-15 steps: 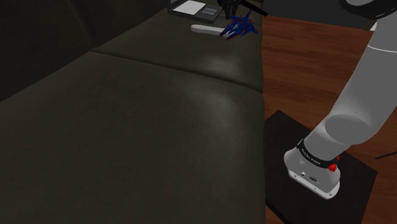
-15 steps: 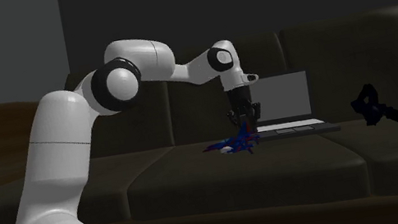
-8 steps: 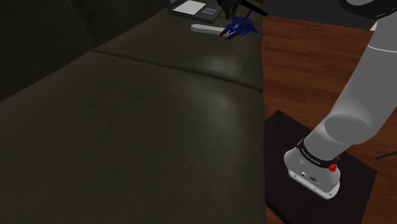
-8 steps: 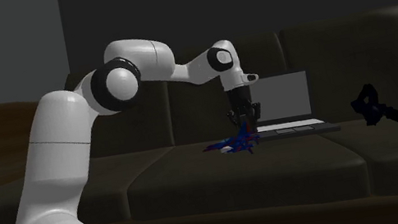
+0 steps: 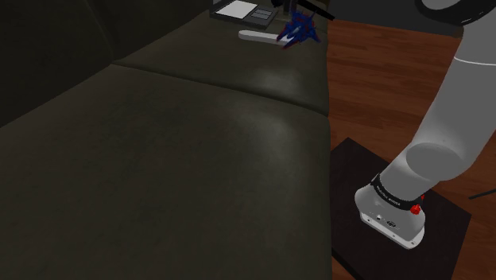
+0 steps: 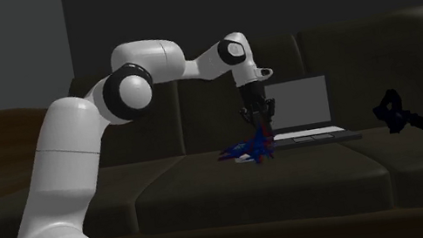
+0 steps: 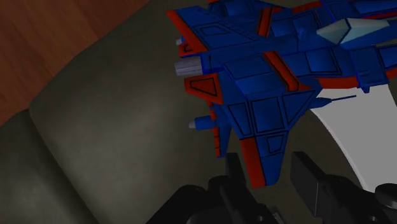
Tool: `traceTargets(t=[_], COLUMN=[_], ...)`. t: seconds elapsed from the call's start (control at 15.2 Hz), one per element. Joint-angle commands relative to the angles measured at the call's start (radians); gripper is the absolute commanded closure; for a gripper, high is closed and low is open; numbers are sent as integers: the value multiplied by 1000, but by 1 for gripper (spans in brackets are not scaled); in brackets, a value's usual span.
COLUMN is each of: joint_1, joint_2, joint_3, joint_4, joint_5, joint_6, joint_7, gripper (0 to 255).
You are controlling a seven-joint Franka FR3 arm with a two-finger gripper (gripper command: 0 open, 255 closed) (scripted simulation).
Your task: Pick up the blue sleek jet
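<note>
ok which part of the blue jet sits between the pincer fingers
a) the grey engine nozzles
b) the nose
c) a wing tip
c: in the wrist view a red-edged wing tip of the blue jet reaches down between the two fingers of the pincer, while the jet's nose and grey nozzles lie well away from them.

The blue jet [image 7: 267, 70], red-striped, hangs tilted, wing clasped in the end effector [image 7: 267, 168].
</note>
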Motion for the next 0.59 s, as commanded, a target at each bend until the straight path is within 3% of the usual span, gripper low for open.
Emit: traceTargets(t=[0.0,0.4,0.53], joint_1=[-1,-1,-1], joint_2=[12,79,81], joint_3=[-1,-2,-2], joint_4=[45,232,237], joint_5=[0,2,2], joint_6=[-32,-151,-154], joint_7=[-6,-23,-23], gripper=[255,255,255])
